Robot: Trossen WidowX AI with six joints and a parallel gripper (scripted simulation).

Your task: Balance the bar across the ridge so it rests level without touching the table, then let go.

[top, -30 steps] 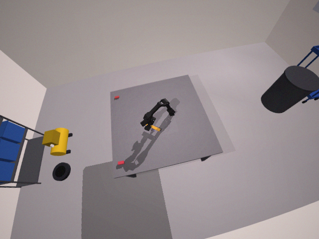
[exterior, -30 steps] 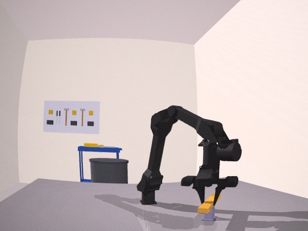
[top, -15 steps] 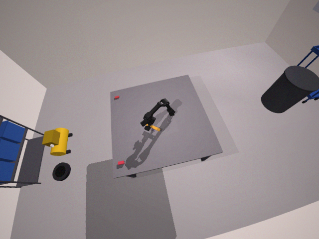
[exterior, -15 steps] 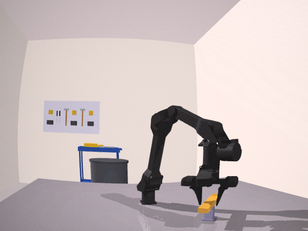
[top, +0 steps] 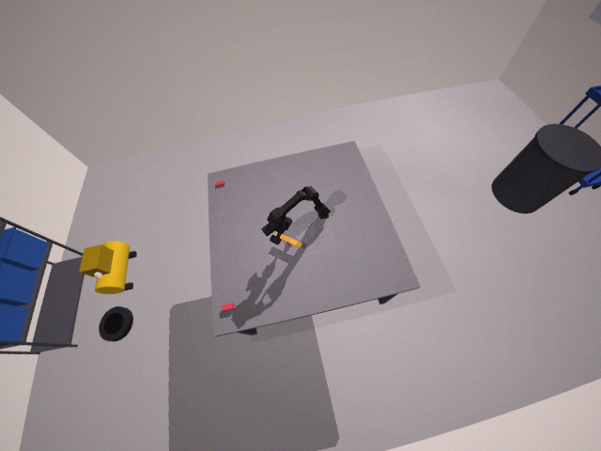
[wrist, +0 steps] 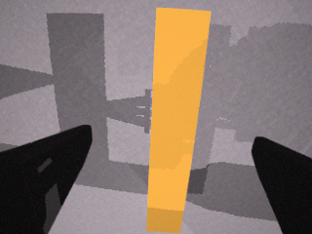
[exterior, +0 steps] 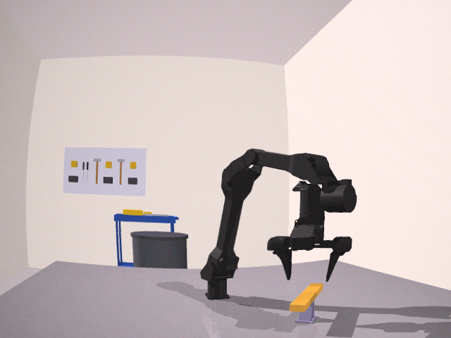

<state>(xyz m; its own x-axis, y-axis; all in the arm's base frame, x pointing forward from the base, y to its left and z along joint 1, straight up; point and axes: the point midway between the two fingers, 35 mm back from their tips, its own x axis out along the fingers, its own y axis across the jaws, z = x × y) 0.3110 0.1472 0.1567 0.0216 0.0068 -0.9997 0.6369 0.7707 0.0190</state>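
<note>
The orange bar lies across the top of the pale violet ridge, which stands on the grey table. In the exterior view both bar ends appear clear of the table. The bar looks about level, though a slight tilt cannot be ruled out. My gripper is wide open and empty, pointing down above the bar. Its fingertips are apart on either side of the bar and do not touch it. In the wrist view the bar hides the ridge.
One red block lies near a table corner and another red block lies near a different corner. The arm's base stands on the table behind the ridge in the exterior view. A dark bin stands off the table.
</note>
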